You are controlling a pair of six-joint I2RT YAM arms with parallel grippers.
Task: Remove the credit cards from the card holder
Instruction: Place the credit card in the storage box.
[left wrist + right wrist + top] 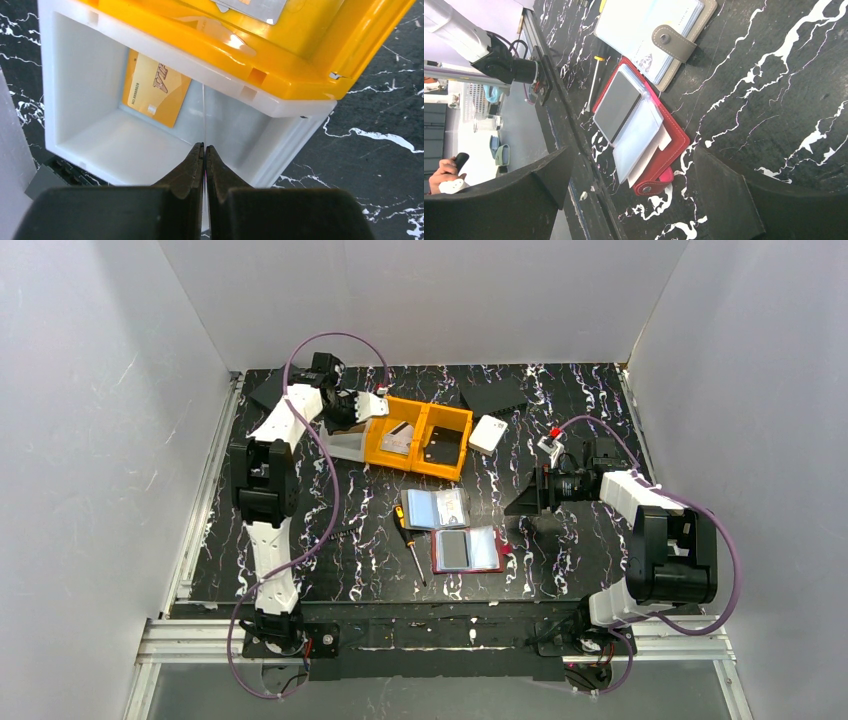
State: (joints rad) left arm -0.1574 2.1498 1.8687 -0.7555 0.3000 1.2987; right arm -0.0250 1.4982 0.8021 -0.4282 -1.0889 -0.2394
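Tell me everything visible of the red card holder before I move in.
The red card holder lies open and flat on the black marbled table, nothing resting on it. Its cover looks like stitched red leather, with a snap tab at one end. Clear plastic sleeves fan out of it; the top one holds a dark grey card. A grey holder, also open, lies beside it; contact unclear.

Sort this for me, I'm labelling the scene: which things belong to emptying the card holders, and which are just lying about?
Job in hand:
- grey card holder
- red card holder
- gold card in the white bin
- thin card, edge-on in the shut left gripper

Lying about:
- screwdriver
- small white box
- black sheet at the back

The orange bins could be either.
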